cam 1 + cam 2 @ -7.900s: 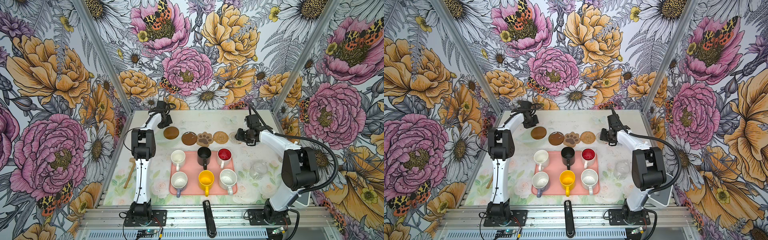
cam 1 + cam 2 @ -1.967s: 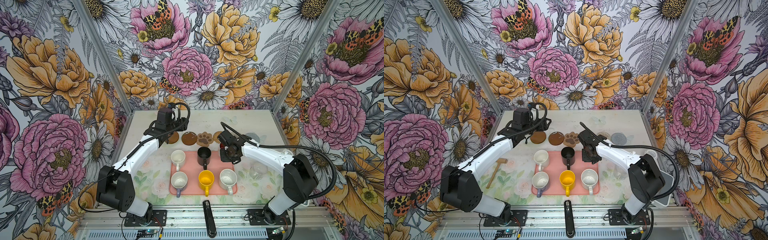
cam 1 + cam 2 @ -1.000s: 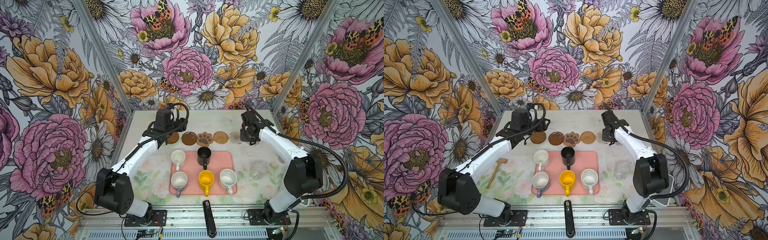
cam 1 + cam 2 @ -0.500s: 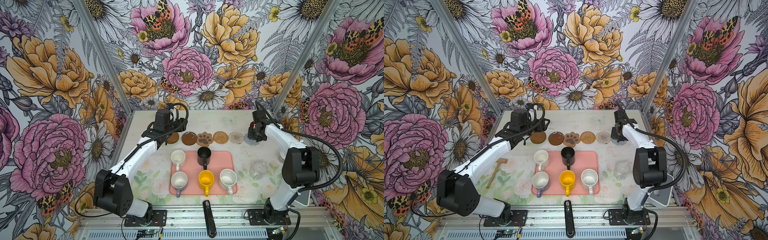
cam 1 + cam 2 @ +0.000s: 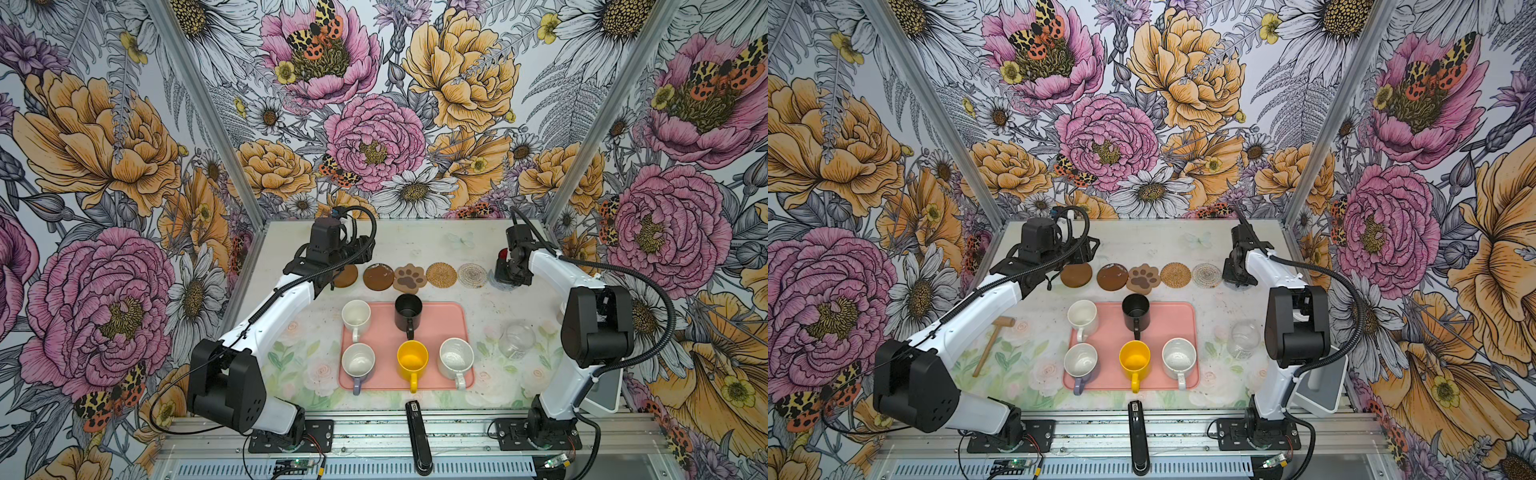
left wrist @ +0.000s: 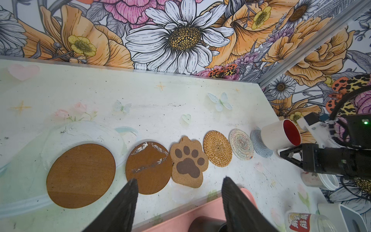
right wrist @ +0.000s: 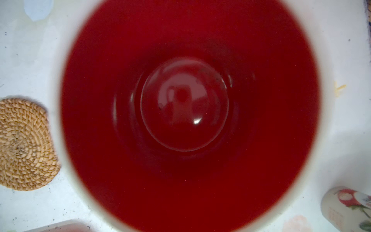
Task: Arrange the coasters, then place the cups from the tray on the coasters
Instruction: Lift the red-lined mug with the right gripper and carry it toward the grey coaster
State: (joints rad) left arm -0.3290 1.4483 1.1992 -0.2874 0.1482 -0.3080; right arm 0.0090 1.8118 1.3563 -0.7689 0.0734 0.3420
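— So where is the white ceramic mug with the red inside (image 6: 274, 135)?

— At the right end of the coaster row, pinched by the right pincer (image 5: 1236, 277). It is tipped, with its mouth toward that arm and its base over the pale blue woven round coaster (image 6: 261, 147). I cannot tell whether base and coaster touch. The right wrist view looks straight into the red interior.

— And the grip itself?

— The jaws are drawn close at the mug's side. The handle is hidden, so I cannot say which part they hold.

— The other coasters?

— They lie in one line on the pale flower-printed table (image 5: 415, 241). From the left: a glossy brown disc coaster (image 5: 345, 275), a second brown disc coaster with whitish scuffs (image 5: 378, 277), the tan paw-shaped coaster (image 5: 409, 278), the golden woven round coaster (image 5: 441, 274) and the whitish woven round coaster (image 5: 472, 275).

— The left pincer (image 6: 179, 179)?

— Spread wide and holding nothing. It hovers high over the left end of the row, around the two brown discs.

— The tray?

— The salmon-pink rectangular tray (image 5: 440, 324) carries five mugs. The plain white mug (image 5: 356, 316) is at its far left corner and the black mug (image 5: 408, 309) at its far edge. The lavender mug (image 5: 358, 359), the yellow mug (image 5: 412, 358) and the speckled white mug (image 5: 456, 357) stand along the near side. A clear glass jar (image 5: 516, 338) stands on the table to the tray's right.
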